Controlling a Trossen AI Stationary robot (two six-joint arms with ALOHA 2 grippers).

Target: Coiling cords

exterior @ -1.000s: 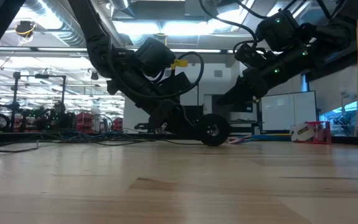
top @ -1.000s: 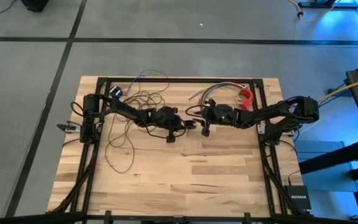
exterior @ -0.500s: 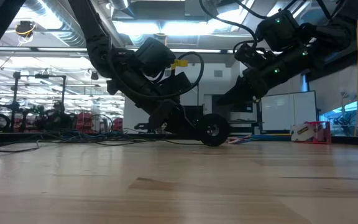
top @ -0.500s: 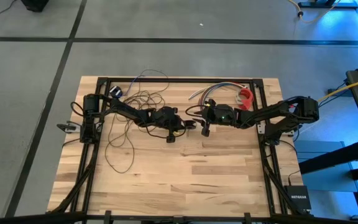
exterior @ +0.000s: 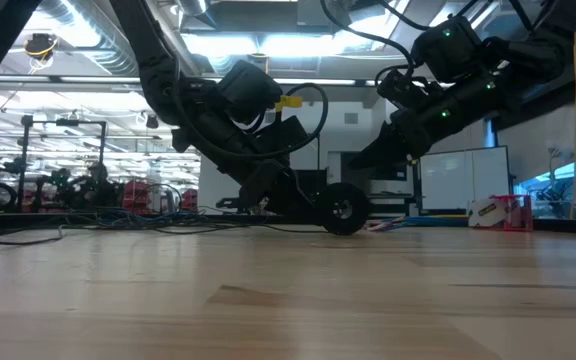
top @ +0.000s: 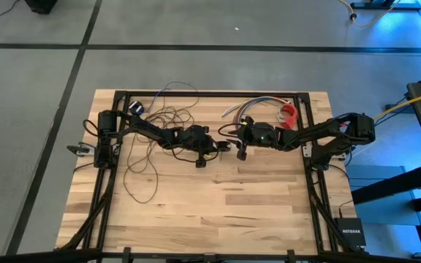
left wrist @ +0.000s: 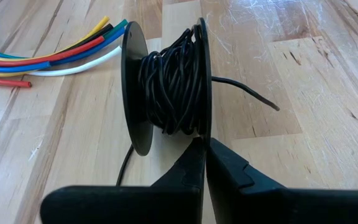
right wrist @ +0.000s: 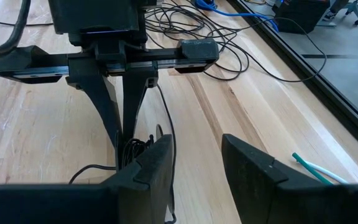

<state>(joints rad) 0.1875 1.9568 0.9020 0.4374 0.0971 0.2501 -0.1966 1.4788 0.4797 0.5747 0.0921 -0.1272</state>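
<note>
Left wrist view: left gripper [left wrist: 205, 144] jaws pinched on the spool [left wrist: 166, 87] rim, probably steadying it upright mid-tabletop [top: 196, 212]. Cords [top: 152, 139] partly wound on, the rest looping loose beyond the spool. Right gripper [right wrist: 194, 165] facing the spool, jaws part open, empty.

Dark cords [top: 152, 139] sprawl in loops, partly wound on spool [left wrist: 166, 87].

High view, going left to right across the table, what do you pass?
Loose loops of thin dark cord → shut left gripper → open right gripper → bundle of multicoloured wires → small red object.
</note>
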